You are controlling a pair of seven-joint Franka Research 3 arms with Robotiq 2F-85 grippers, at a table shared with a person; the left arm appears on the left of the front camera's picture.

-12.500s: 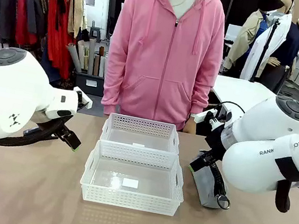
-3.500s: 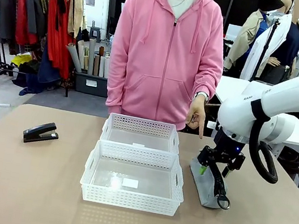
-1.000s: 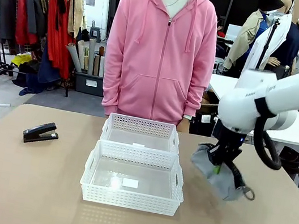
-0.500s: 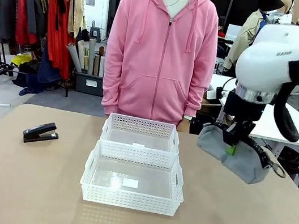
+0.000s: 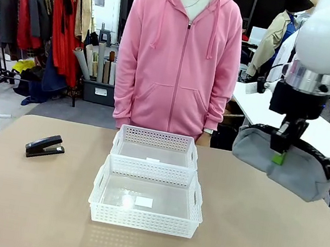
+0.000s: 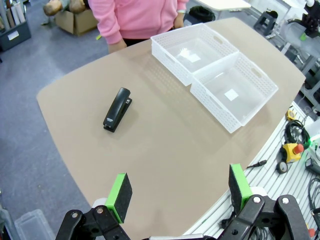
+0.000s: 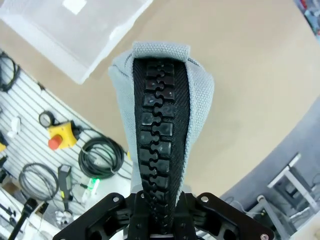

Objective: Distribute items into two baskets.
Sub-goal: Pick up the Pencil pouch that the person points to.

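My right gripper (image 5: pixel 281 149) is shut on the grey pouch (image 5: pixel 285 163), which hangs high above the table's right side, to the right of the baskets. The right wrist view looks down the pouch's black zipper (image 7: pixel 160 135), pinched between the fingers of that gripper (image 7: pixel 159 212). Two white lattice baskets stand end to end at the table's middle: the near basket (image 5: pixel 143 221) and the far basket (image 5: pixel 157 139), both empty. A black stapler (image 5: pixel 44 146) lies on the table's left side. My left gripper (image 6: pixel 177 192) is open, high above the table's edge, with the stapler (image 6: pixel 117 109) and baskets (image 6: pixel 215 75) beyond it.
A person in a pink hoodie (image 5: pixel 181 56) stands at the far edge behind the baskets, arms at their sides. A clothes rack (image 5: pixel 44 14) stands far left. Beyond the table's edge, the wrist views show cables and a yellow stop button (image 7: pixel 61 138).
My right gripper has lifted the pouch further up and to the right. The baskets, the stapler and the person have stayed where they were.
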